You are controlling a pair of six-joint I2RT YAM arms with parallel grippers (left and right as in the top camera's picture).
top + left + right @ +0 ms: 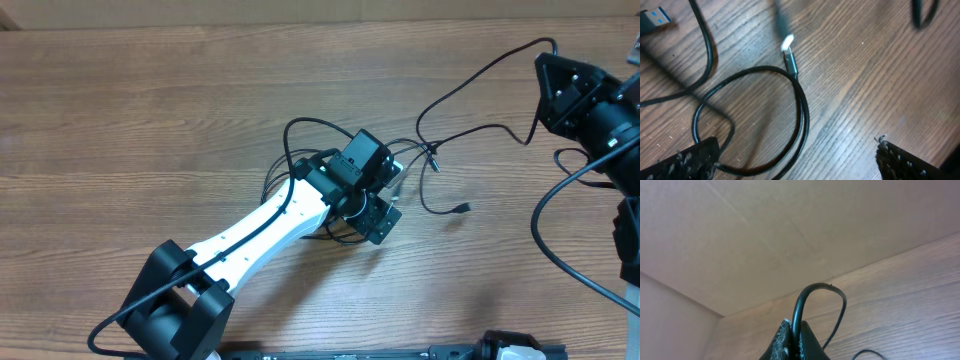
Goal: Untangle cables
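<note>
Thin black cables [300,130] lie tangled at the middle of the wooden table, mostly under my left gripper [388,195]. Its jaws stand wide open just above the wood. Between the fingers [687,160] a cable loop [801,112] curls on the table, and beyond it a plug [790,61] with a pale tip. A blue-tongued USB plug [652,19] shows at the top left. My right gripper [545,62], raised at the far right, is shut on one cable [815,287] that arcs out of the jaws [796,339] and runs down to the tangle [470,85]. Two free plug ends [462,208] lie right of the tangle.
The right arm's own thicker black wire [545,225] loops over the table at the right. A cardboard wall [790,225] stands behind the table's far edge. A dark rail [400,352] runs along the near edge.
</note>
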